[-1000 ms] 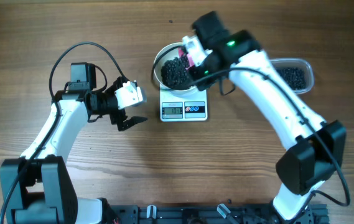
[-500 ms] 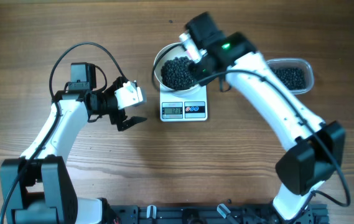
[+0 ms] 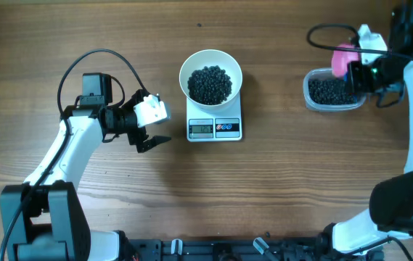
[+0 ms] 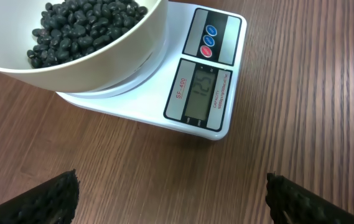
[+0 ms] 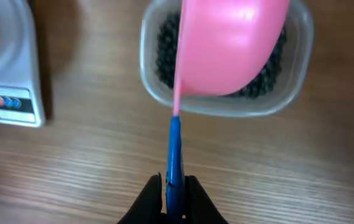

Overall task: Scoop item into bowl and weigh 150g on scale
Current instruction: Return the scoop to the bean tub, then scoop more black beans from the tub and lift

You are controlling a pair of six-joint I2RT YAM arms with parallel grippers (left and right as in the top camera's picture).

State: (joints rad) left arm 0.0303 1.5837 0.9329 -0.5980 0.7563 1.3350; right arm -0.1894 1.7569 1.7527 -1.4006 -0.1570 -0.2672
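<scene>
On wood-grain table: bowl atop scale; pink scoop over tub.

The scale — display reads 125, label SF-400.

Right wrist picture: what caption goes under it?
Right gripper holding a pink scoop at the tub of beans, scale at the left edge.

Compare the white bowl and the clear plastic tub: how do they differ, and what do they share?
The white bowl is round and opaque; the clear plastic tub is a see-through rounded rectangle. The bowl sits on the scale; the tub sits directly on the wooden table. A pink scoop is over the tub; nothing is over the bowl. Both hold black beans.
</scene>
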